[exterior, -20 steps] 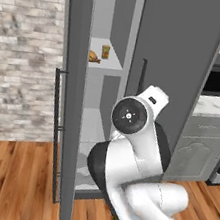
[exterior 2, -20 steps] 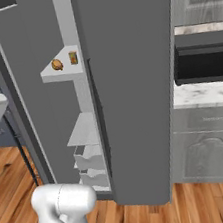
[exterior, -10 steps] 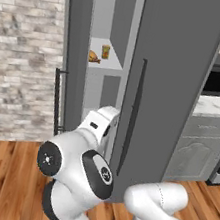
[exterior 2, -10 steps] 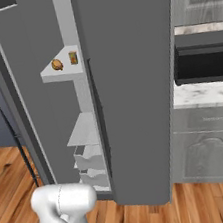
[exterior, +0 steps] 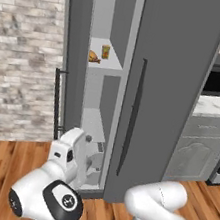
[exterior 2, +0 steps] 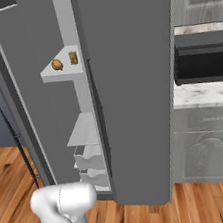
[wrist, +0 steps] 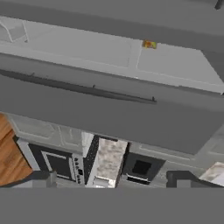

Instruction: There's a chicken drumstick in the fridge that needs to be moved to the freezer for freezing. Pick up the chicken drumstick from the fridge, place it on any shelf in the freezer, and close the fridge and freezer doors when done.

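The arm has swung lower and left since before. The chicken drumstick (exterior: 94,57) sits on a shelf (exterior: 109,64) beside 1 orange carton (exterior: 105,52). The gripper (wrist: 113,180) looks open, holding nothing.

The closed door (exterior: 171,92) hides part of the fridge interior; the chicken drumstick (exterior 2: 57,65) shows too small for detail.

- Looking from behind-left, facing forward and down at the open fridge (exterior: 100,95), fairly near.
- Looking from behind-right at that same fridge (exterior 2: 77,108), sharing its shelf and the closed door (exterior 2: 129,80).
- Riding on the hand, rolled sideways, viewing the door (wrist: 109,109) from close up.
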